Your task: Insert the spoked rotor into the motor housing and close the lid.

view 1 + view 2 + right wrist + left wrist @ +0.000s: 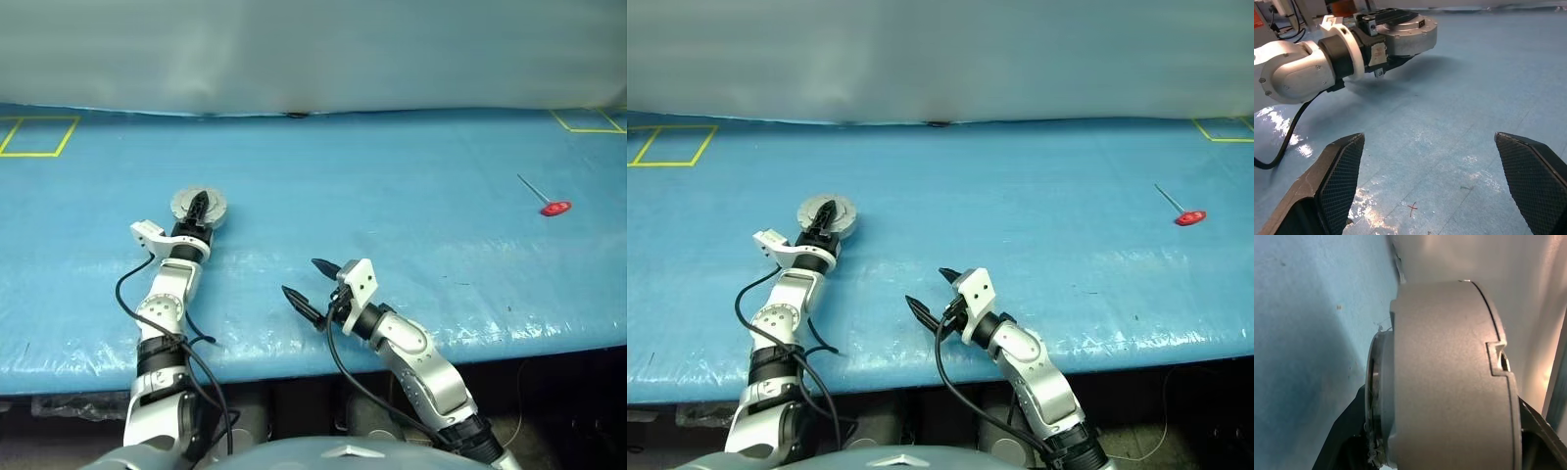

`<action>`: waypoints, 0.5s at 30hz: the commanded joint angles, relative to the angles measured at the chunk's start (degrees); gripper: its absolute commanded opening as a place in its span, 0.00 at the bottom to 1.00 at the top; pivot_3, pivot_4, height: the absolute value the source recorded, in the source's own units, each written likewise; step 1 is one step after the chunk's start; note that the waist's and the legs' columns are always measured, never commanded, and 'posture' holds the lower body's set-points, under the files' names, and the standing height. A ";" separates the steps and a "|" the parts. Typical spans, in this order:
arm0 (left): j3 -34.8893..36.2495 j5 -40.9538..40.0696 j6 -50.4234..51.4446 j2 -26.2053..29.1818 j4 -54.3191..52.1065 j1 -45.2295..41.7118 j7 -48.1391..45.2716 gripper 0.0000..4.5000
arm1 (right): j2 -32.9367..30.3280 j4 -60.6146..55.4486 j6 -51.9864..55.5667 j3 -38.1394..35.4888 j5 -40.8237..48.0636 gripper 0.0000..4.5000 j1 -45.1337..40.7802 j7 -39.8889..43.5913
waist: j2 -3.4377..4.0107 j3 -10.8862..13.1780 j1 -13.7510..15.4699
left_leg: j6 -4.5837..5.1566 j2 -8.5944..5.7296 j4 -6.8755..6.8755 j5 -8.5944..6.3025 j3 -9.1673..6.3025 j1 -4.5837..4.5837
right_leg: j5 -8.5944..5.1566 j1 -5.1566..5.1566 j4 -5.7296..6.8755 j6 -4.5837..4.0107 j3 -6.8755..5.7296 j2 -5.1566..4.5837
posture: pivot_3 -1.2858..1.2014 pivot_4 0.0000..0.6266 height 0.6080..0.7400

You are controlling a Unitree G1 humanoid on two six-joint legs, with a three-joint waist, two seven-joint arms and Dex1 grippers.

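Left gripper (pixel 199 208) clamped on the motor housing (pixel 1409 35), kept level above the table (pixel 411 196); right gripper (pixel 310 281) spread empty nearer the table's front edge.

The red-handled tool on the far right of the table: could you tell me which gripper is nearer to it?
Right. The right gripper hovers open near the table's front edge, well short of the red-handled tool; the left gripper is further away, holding the motor housing.

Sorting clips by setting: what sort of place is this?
Probably a robot test bench: a table under blue plastic sheeting, yellow tape squares marking zones, and a red-handled tool lying loose.
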 commanded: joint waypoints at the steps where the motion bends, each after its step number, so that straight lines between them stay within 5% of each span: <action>1: 1.93 3.70 -2.35 1.75 8.00 -8.75 -2.88 0.54 | 0.46 -1.23 -0.54 -0.88 -0.56 1.00 0.41 -0.18 | -0.09 0.05 0.15 | -0.01 -0.06 0.00 0.01 0.00 -0.01 | 0.00 0.00 0.00 0.00 -0.03 0.01 | 0.52 0.24 1.00; 8: 4.99 10.40 -4.24 3.39 20.27 -15.76 -4.16 0.54 | 0.50 -1.89 0.41 -1.51 -1.18 1.00 1.11 -0.31 | -0.17 0.10 -0.58 | -0.02 -0.04 -0.02 0.01 0.02 -0.02 | 0.02 -0.02 -0.05 0.04 -0.02 0.00 | 0.52 0.24 1.00; 15: 6.09 14.16 -1.49 3.12 20.45 -14.46 -2.55 0.98 | 0.46 -1.65 1.00 -1.30 -1.79 1.00 1.20 -0.12 | -0.16 0.11 -0.70 | -0.07 0.16 -0.05 0.03 0.02 0.59 | 0.00 0.53 0.00 0.02 -0.02 -0.02 | 0.52 0.24 1.00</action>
